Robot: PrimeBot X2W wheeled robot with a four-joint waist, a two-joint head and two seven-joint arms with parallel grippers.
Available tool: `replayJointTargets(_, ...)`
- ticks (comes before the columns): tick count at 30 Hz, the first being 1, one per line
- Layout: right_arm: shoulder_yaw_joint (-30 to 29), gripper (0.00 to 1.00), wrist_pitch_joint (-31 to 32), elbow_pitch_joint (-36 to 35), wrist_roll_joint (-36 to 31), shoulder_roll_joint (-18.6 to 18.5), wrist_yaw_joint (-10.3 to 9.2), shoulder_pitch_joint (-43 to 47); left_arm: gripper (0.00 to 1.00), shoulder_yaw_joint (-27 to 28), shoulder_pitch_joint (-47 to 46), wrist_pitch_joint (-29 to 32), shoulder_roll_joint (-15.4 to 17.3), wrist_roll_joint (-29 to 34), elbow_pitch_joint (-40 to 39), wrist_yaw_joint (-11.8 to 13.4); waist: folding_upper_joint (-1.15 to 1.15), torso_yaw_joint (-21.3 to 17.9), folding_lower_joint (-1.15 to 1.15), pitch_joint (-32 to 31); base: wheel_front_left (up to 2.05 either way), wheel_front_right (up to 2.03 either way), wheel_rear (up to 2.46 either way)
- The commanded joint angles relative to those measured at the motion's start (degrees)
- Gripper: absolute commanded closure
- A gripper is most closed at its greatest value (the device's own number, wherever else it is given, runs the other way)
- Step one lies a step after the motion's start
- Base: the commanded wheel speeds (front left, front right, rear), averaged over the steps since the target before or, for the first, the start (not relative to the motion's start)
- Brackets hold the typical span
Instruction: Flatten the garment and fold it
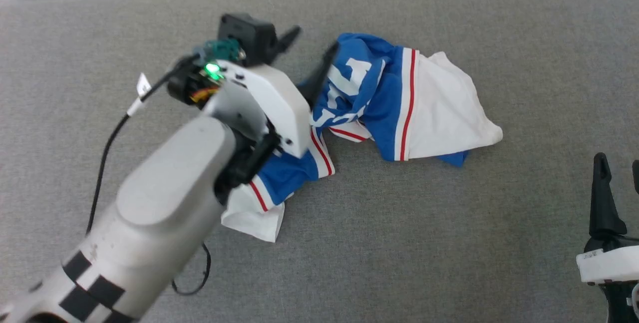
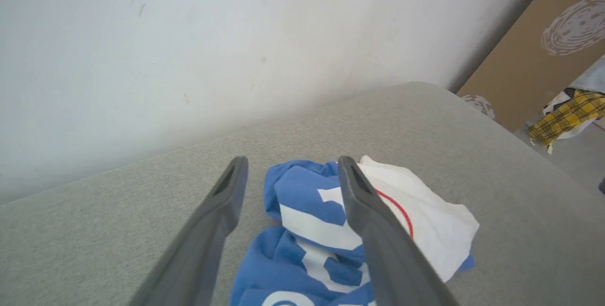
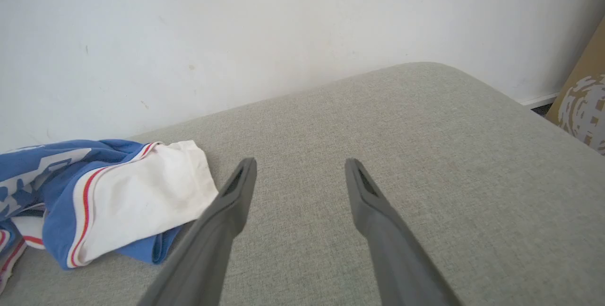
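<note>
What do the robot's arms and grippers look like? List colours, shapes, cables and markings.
The left forearm is a rounded pale grey shell with a black-and-white checked band and a white wrist housing carrying a green light. A black cable with a white tag runs along it. The left gripper and right gripper each have two long dark tapering fingers.

Crumpled blue-and-white garment (image 1: 384, 98) in a heap on grey fabric
</note>
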Motion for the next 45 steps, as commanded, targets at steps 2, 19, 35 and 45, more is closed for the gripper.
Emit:
replayJointTargets(2, 0.3, 0.0, 0.0, -0.1, 0.2, 0.2, -0.04, -0.5, 0.0, -0.3, -1.8, 0.1, 0.6, 1.6, 2.1, 0.7, 0.0, -0.6, 0.0, 1.5, 0.0, 0.0, 0.0)
replayJointTargets(19, 0.8, 0.0, -0.3, 0.6, -0.1, 0.2, -0.04, -3.1, 1.0, -7.9, -6.3, 11.0, -2.2, 1.9, 20.0, -5.1, 0.0, -2.3, 0.0, 5.8, 0.0, 0.0, 0.0)
replayJointTargets(35, 2.2, 0.0, 0.6, 0.3, -0.7, 0.2, -0.04, -2.8, 1.0, -0.8, -12.2, -5.3, -1.9, 4.3, 20.1, 1.3, 0.0, -2.1, 0.0, 4.5, 0.0, 0.0, 0.0)
replayJointTargets(45, 1.9, 0.0, 0.7, 0.4, -0.8, 0.2, -0.04, -2.2, 0.0, 1.0, -9.0, -9.8, -3.3, 1.6, 26.1, 1.1, 0.0, -3.0, 0.0, 4.6, 0.0, 0.0, 0.0)
